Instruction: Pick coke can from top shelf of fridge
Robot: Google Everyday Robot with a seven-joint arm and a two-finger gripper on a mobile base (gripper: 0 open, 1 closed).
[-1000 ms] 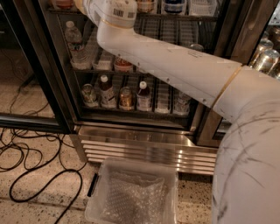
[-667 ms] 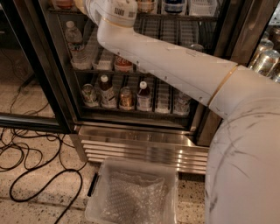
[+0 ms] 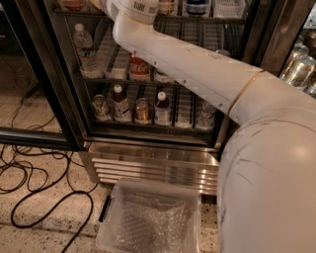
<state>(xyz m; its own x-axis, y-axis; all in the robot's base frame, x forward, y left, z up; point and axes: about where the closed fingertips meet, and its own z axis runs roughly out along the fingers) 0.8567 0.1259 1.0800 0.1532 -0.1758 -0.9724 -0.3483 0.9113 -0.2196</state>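
Not much has changed in the last second. My arm (image 3: 197, 64) is still reaching into the fridge (image 3: 153, 165) but has shifted a little to the right, and my shoulder has crept a bit further into the right side of the view. The gripper is up past the top edge at top shelf (image 3: 212, 19) level, out of sight, so I can't tell if it's clamped on anything or hanging loose. A reddish base just left of my wrist may be the coke can (image 3: 74, 4), still on the rack, but I'm not sure. My guess is the grab is already done and I'm about to let go.
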